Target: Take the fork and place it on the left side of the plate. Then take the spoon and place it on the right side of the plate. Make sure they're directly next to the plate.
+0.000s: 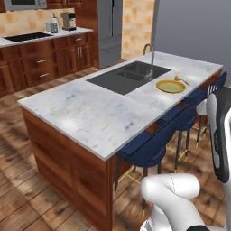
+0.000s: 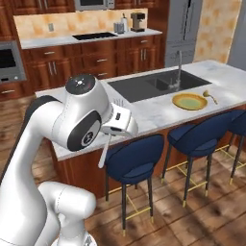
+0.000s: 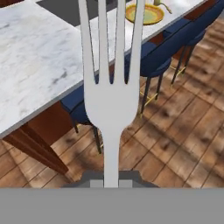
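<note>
The light around me is even and fairly bright, with no single lamp I can pick out. My counter (image 1: pixel 90 113) shows pale, cloudy patches on its marble, soft sheen more than glare. Shadows are faint: a dim smudge under the stools (image 2: pixel 134 163) on the wood floor (image 1: pixel 27 198). All three pictures look slightly soft and coarse (rendered, low detail). Far cabinets (image 1: pixel 40 63) blur a little. The fork (image 3: pixel 111 100) looms large and flat grey in my hand view, its edges clean.

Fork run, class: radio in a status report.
Gripper shut on fork, off the counter. Plate on island beside sink; spoon at its far side. Stools line the counter edge.
</note>
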You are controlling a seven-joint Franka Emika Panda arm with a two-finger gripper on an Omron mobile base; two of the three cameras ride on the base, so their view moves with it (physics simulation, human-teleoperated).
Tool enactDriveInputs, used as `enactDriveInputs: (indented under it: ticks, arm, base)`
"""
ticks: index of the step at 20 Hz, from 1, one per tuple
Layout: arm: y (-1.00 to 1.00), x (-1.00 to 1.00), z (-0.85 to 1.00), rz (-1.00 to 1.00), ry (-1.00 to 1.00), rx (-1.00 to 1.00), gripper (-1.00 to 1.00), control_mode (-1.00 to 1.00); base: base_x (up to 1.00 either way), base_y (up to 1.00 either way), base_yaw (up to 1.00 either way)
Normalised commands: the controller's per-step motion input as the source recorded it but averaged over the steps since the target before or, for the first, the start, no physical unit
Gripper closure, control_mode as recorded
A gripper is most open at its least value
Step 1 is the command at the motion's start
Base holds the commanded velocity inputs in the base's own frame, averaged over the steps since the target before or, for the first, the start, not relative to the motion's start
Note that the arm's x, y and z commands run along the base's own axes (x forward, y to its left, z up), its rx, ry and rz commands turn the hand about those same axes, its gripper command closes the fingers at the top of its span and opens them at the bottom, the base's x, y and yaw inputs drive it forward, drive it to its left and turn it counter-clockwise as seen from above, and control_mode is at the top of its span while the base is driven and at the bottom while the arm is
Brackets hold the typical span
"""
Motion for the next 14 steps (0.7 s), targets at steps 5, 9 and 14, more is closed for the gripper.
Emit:
enactDriveInputs:
  ticks: [5, 9, 14]
  arm:
    - [0.00, 0.00, 0.00, 0.00, 0.00, 0.00, 1.00, 1.00]
    - [0.00, 0.00, 0.00, 0.00, 0.00, 0.00, 1.00, 1.00]
    - [0.00, 0.00, 0.00, 0.00, 0.00, 0.00, 1.00, 1.00]
  base:
    - [0.29, -0.77, 0.34]
    - [0.26, -0.78, 0.34]
    - [0.24, -0.79, 0.33]
